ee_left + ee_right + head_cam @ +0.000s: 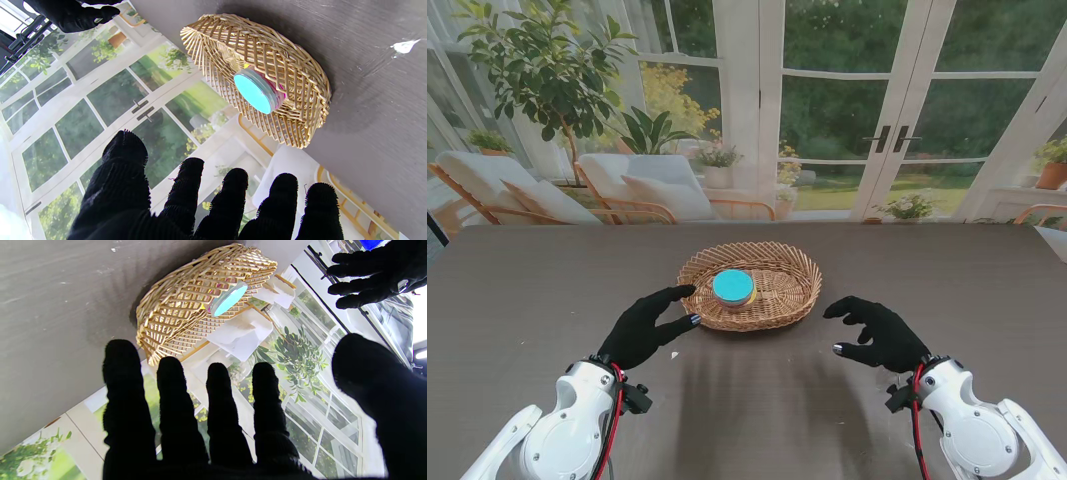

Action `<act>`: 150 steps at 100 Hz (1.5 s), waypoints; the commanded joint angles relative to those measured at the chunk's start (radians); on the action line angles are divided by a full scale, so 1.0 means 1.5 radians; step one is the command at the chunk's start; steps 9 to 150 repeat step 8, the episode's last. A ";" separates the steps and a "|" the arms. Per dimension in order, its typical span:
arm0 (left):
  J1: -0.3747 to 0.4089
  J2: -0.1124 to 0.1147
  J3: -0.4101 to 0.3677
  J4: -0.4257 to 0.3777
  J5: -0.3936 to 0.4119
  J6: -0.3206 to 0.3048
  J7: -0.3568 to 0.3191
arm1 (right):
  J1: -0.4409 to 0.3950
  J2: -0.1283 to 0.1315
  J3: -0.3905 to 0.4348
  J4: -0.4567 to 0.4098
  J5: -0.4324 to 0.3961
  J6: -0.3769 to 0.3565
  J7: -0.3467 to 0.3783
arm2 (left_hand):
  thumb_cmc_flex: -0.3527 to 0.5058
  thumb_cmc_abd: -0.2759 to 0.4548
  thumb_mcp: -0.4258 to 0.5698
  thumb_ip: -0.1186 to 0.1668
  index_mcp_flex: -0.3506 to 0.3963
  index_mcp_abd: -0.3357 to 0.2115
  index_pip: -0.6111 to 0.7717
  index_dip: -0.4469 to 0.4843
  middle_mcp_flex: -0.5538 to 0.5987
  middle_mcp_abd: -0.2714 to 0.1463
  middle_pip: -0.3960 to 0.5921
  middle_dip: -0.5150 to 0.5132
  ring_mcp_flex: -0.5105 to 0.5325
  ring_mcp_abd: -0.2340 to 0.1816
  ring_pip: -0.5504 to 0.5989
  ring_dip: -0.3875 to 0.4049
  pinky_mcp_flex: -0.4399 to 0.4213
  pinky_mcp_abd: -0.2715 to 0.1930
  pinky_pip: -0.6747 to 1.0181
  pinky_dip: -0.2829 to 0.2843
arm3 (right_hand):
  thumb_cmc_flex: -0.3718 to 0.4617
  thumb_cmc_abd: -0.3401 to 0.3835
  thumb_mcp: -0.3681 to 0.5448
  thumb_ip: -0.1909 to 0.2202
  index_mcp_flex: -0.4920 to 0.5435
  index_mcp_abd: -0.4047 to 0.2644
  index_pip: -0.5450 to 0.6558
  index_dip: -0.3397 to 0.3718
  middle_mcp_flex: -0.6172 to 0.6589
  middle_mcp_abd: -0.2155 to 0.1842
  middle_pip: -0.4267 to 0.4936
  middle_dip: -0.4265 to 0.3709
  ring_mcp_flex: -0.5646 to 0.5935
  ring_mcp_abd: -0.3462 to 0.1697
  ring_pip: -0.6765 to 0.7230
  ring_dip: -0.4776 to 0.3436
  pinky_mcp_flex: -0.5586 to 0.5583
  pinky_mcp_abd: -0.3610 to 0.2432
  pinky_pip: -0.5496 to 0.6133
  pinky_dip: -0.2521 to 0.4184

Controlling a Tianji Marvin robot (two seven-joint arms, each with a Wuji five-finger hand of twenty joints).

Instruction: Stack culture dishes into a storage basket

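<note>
Both hands are empty with fingers spread, the left hand point(647, 327) just beside the basket point(792, 300) and the right hand point(880, 333) a bit further off on its other side, while the stack of dishes point(733, 288) sits inside the basket on the dark surface point(527, 290).

Dish stack point(733, 288) in basket point(792, 297), mid-table point(527, 290), chairs point(642, 188) beyond.
</note>
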 commanded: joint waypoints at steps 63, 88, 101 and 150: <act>-0.002 -0.003 0.001 -0.001 -0.004 0.003 -0.017 | -0.009 -0.002 0.001 -0.006 0.003 0.005 0.013 | 0.016 0.025 -0.014 0.000 0.001 -0.001 0.000 -0.003 0.000 -0.003 -0.008 -0.004 -0.017 -0.006 -0.011 -0.008 -0.009 0.005 -0.022 -0.002 | 0.013 0.005 -0.020 0.020 0.004 0.003 -0.007 0.007 0.008 -0.006 -0.010 -0.010 0.007 -0.013 -0.010 -0.003 -0.186 -0.021 0.010 -0.021; -0.002 -0.003 0.001 -0.001 -0.004 0.003 -0.017 | -0.009 -0.002 0.001 -0.006 0.003 0.005 0.013 | 0.016 0.025 -0.014 0.000 0.001 -0.001 0.000 -0.003 0.000 -0.003 -0.008 -0.004 -0.017 -0.006 -0.011 -0.008 -0.009 0.005 -0.022 -0.002 | 0.013 0.005 -0.020 0.020 0.004 0.003 -0.007 0.007 0.008 -0.006 -0.010 -0.010 0.007 -0.013 -0.010 -0.003 -0.186 -0.021 0.010 -0.021; -0.002 -0.003 0.001 -0.001 -0.004 0.003 -0.017 | -0.009 -0.002 0.001 -0.006 0.003 0.005 0.013 | 0.016 0.025 -0.014 0.000 0.001 -0.001 0.000 -0.003 0.000 -0.003 -0.008 -0.004 -0.017 -0.006 -0.011 -0.008 -0.009 0.005 -0.022 -0.002 | 0.013 0.005 -0.020 0.020 0.004 0.003 -0.007 0.007 0.008 -0.006 -0.010 -0.010 0.007 -0.013 -0.010 -0.003 -0.186 -0.021 0.010 -0.021; -0.002 -0.003 0.001 -0.001 -0.004 0.003 -0.017 | -0.009 -0.002 0.001 -0.006 0.003 0.005 0.013 | 0.016 0.025 -0.014 0.000 0.001 -0.001 0.000 -0.003 0.000 -0.003 -0.008 -0.004 -0.017 -0.006 -0.011 -0.008 -0.009 0.005 -0.022 -0.002 | 0.013 0.005 -0.020 0.020 0.004 0.003 -0.007 0.007 0.008 -0.006 -0.010 -0.010 0.007 -0.013 -0.010 -0.003 -0.186 -0.021 0.010 -0.021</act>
